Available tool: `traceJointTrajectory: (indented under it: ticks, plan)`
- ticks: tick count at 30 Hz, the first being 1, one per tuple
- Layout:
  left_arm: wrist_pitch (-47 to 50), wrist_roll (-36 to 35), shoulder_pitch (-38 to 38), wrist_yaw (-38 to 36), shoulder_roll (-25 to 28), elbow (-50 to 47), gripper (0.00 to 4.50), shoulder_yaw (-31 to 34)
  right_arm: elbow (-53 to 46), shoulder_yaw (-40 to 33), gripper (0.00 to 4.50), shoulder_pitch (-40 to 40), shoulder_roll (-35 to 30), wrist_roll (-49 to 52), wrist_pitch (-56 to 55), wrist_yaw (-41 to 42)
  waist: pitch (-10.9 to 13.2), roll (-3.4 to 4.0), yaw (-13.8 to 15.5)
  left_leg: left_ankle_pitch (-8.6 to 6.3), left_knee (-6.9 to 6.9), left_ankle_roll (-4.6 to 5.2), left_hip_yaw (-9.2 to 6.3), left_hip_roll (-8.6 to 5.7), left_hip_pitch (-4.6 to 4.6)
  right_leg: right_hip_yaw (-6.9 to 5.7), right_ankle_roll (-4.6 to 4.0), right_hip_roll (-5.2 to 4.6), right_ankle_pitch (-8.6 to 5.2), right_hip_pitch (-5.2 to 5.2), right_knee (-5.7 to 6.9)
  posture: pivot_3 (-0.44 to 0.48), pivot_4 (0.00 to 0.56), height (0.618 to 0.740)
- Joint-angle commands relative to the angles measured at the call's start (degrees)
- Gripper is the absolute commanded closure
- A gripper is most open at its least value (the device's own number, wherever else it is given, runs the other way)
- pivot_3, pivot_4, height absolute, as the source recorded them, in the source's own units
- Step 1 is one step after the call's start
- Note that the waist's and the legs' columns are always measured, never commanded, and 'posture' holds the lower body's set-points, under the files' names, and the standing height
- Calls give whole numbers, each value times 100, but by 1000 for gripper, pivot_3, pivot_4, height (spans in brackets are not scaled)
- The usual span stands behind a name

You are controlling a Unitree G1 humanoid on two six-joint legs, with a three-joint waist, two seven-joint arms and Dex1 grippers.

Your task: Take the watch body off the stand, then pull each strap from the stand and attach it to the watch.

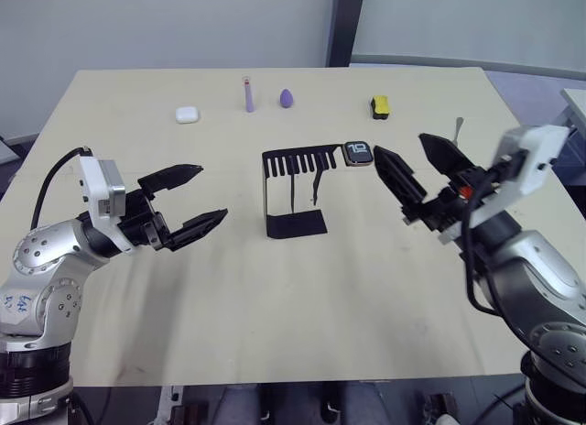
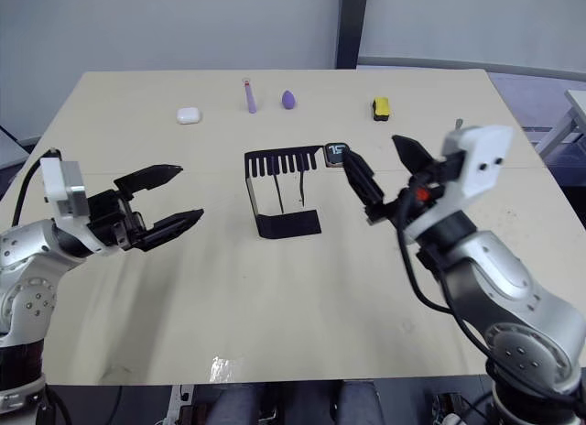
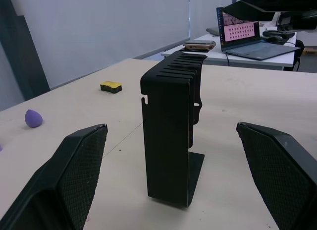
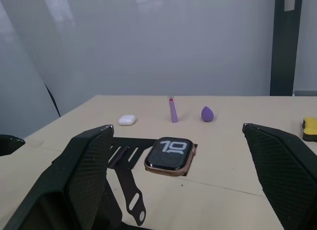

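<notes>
The watch body sits flat on the right end of the stand's slotted top plate, screen up, so its face and pale gold rim are free to be taken from the right side. The stand is upright near the middle of the table, its back toward the robot's left, its flat base keeping it steady. Two dark straps hang from the comb slots under the top plate, clear of the base, presumably so each can be drawn out of its slot. The right gripper hovers just beside the watch with its fingers spread wide and empty, lined up as if to close on the case. The left gripper waits well apart on the stand's other side, likewise spread and holding nothing, perhaps ready to brace the stand.
</notes>
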Motion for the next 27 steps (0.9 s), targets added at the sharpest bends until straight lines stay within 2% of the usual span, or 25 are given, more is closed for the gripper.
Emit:
traceJointTrajectory:
  ticks: [1,5,9,27]
  plan:
    - [-11,71,4,68,-4,-328,0,-54,139,352,81,-397,207,-154,330,-640,-4,-8,4,1,2,2,3,0,-1,4,0,0,0,-2,1,0,150,740]
    - [37,76,36,195,-71,-525,0,-134,334,705,81,-685,476,-727,466,-842,-6,-12,13,2,1,7,25,-2,-5,32,1,1,0,-24,8,0,150,740]
    - [86,75,31,278,-111,-651,0,-175,504,824,81,-826,748,-1308,490,-947,-7,-12,6,5,28,12,42,1,-49,48,2,1,1,-77,40,0,150,740]
    - [378,-219,-158,495,-137,-1013,0,-90,778,848,81,-1093,1375,-2034,1016,-494,-7,-13,-3,4,40,13,43,4,-66,46,2,4,1,-89,43,0,150,740]
